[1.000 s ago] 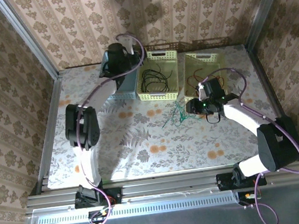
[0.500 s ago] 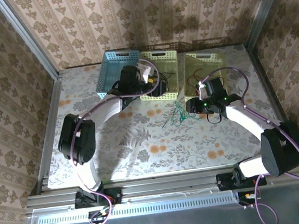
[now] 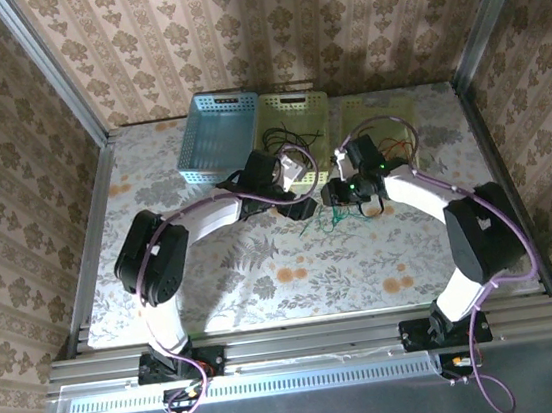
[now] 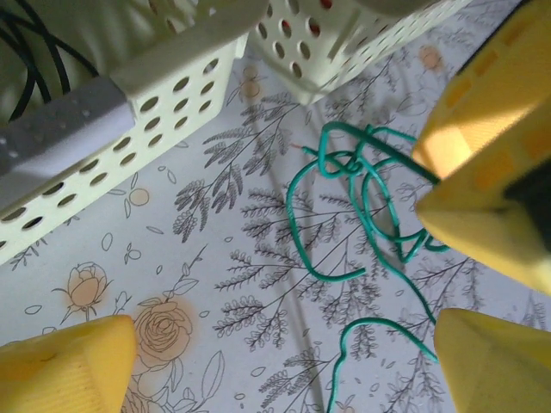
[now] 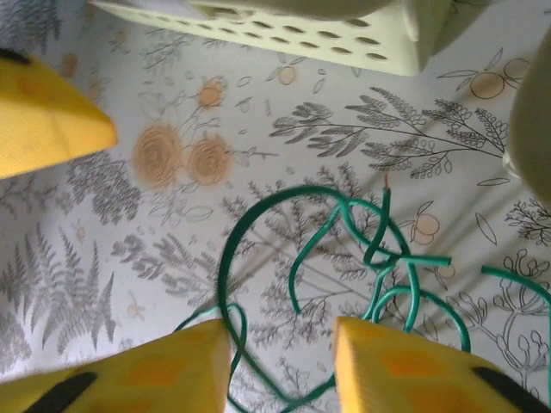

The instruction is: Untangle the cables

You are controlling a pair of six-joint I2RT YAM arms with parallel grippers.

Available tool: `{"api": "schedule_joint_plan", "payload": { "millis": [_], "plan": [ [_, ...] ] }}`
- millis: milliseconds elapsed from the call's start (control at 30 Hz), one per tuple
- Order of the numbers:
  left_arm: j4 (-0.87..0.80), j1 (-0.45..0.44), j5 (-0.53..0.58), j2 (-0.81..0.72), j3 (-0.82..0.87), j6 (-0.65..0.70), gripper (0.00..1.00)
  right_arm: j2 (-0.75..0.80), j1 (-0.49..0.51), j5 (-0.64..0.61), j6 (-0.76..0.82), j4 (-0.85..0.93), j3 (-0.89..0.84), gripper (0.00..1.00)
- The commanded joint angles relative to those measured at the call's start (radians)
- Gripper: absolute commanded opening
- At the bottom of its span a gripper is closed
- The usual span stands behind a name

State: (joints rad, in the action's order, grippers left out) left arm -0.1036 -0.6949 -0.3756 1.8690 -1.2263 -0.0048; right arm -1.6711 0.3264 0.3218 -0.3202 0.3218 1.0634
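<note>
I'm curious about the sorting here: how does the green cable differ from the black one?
The green cable lies tangled on the bare table; the black cable sits inside the middle yellow basket. The green cable is bright, the black cable dark. Both are thin, loopy wires.

Your top camera looks steeply down from above and behind the arm bases, far enough to take in the whole table (image 3: 214, 275). Both wrist cameras hang close over it, facing down, and share the green cable tangle (image 4: 349, 163).
</note>
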Motion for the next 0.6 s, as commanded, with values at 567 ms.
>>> {"api": "schedule_joint_plan", "payload": {
  "millis": [567],
  "plan": [
    [0.024,-0.069,0.115,0.272,-0.095,0.049,0.58,0.226,-0.153,0.332,-0.268,-0.328,-0.191,0.02]
  ]
}}
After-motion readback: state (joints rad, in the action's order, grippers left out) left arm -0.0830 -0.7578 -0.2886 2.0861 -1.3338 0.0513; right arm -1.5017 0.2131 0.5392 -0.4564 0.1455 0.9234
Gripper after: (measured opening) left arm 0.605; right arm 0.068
